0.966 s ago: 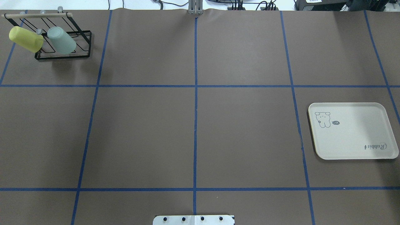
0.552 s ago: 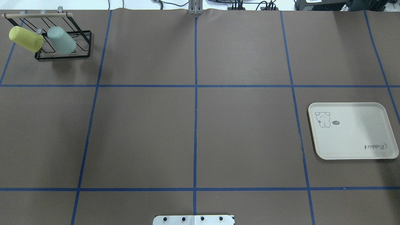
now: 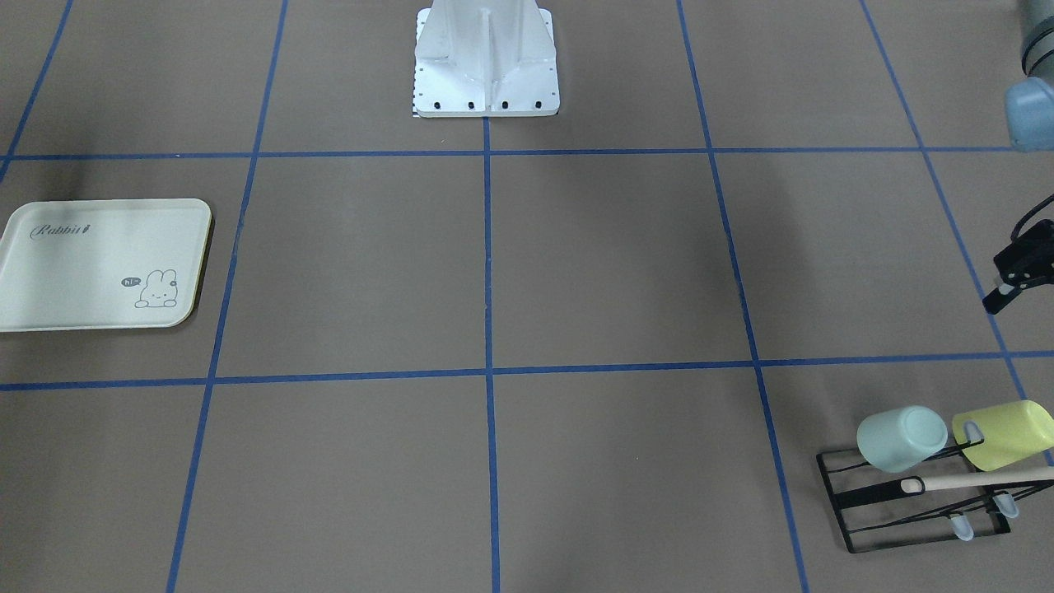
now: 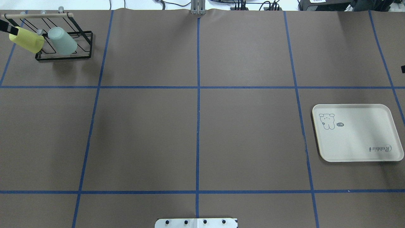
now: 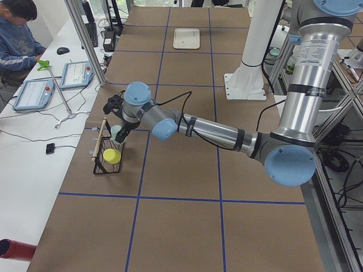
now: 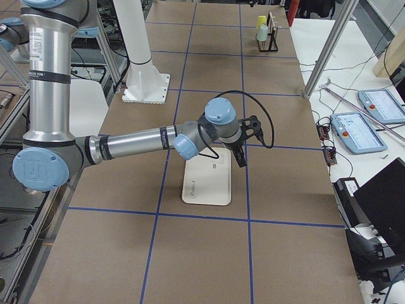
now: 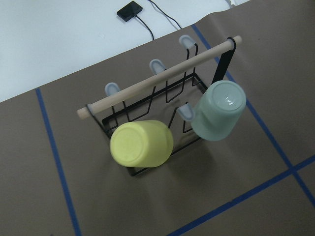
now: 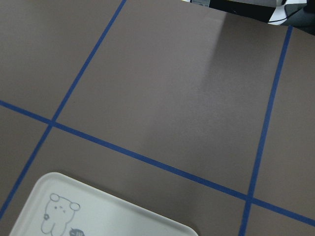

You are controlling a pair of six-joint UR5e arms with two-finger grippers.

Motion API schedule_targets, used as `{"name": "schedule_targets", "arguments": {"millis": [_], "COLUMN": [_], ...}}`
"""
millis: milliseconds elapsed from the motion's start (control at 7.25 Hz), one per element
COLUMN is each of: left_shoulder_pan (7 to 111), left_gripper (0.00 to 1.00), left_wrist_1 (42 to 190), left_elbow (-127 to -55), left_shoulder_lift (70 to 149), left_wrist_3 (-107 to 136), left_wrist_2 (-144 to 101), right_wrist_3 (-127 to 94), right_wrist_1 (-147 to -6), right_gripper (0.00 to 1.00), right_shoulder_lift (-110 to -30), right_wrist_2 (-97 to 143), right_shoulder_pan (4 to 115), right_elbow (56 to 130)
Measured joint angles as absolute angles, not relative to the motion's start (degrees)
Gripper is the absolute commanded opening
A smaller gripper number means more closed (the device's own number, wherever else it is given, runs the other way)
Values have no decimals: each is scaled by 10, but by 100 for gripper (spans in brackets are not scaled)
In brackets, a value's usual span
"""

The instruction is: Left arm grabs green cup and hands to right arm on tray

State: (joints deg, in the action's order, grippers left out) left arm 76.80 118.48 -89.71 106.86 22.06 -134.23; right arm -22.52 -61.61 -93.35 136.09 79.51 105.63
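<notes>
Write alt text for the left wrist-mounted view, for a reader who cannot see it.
Seen from above, a pale mint green cup and a yellow-green cup hang bottom-up on the pegs of a black wire rack topped by a wooden bar. The rack stands on a brown table crossed by blue tape lines; no gripper shows.

both arms stretched out, wrists bent down
the left arm (image 5: pixel 215 133) runs long and nearly level from its bent elbow, and the left gripper (image 3: pixel 1011 280) points downward. the right arm (image 6: pixel 133 142) lies out the same way, with the right gripper (image 6: pixel 240 158) angled down. both grippers' jaws are open.
</notes>
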Motion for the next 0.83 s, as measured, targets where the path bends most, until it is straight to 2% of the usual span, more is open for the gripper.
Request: {"name": "schedule_targets", "arguments": {"millis": [414,828], "left_shoulder_pan": [718,680], "left_gripper": [100,100], "left_wrist_1": [1183,1188], "left_elbow": [-819,-762], "left_shoulder_lift": [1144,1177], "left_wrist_3": [261,266], "left_wrist_2": [-1281,-1237], "right_wrist_3": [-290,-297], "right_wrist_1": [-616,-614], "right_gripper": [99,100], "right_shoulder_lift": [-904,-900], "right_wrist_2": [1344,1342], "right_shoulder_pan": [755,749], "right_elbow": [1057,1057]}}
